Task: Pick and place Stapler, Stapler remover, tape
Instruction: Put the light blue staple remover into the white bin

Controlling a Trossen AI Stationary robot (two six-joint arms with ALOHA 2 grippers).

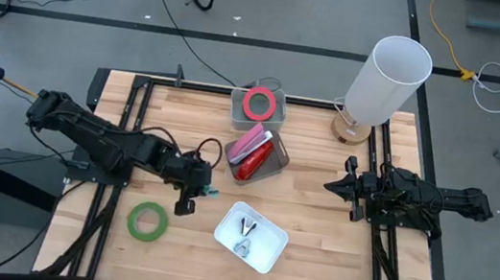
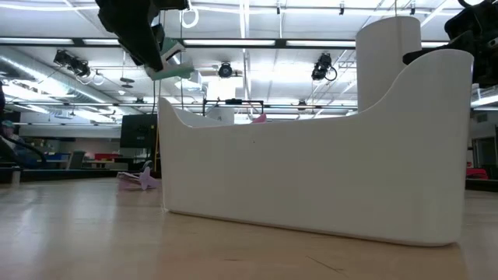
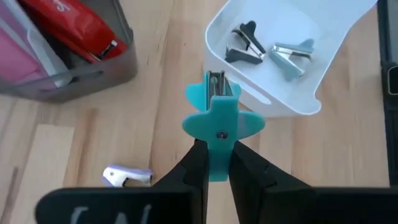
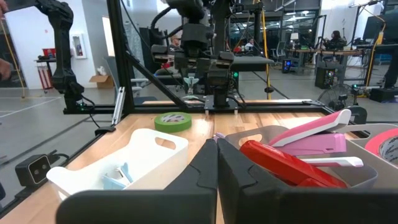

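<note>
My left gripper (image 1: pixel 197 191) is shut on a teal staple remover (image 3: pixel 217 121), which also shows in the high view (image 1: pixel 211 191), above the table between the green tape and the white tray (image 1: pixel 230 217). The tray holds a black remover (image 3: pixel 242 42) and a light blue one (image 3: pixel 291 52). A lavender remover (image 3: pixel 127 177) lies on the wood below my left gripper. One green tape roll (image 1: pixel 149 221) lies flat on the table. A red-pink roll (image 1: pixel 259 102) lies in a grey bin. Red (image 1: pixel 252 163) and pink (image 1: pixel 250 141) staplers lie in a second grey bin. My right gripper (image 1: pixel 331 186) is shut and empty at the right. My left gripper pinches the teal remover's rear end (image 3: pixel 217 165), behind its wings, between the two fingers (image 3: pixel 194 160). The fingers come slanting down from the table's left and lie along the remover. Its metal claws (image 3: pixel 216 79) point away from the gripper. It is lifted clear of the table.
A tall white cylinder on a wooden base (image 1: pixel 389 79) stands at the back right corner. The two grey bins (image 1: pixel 275 168) sit at the centre back. Bare wood lies between the tray and my right gripper and along the near edge.
</note>
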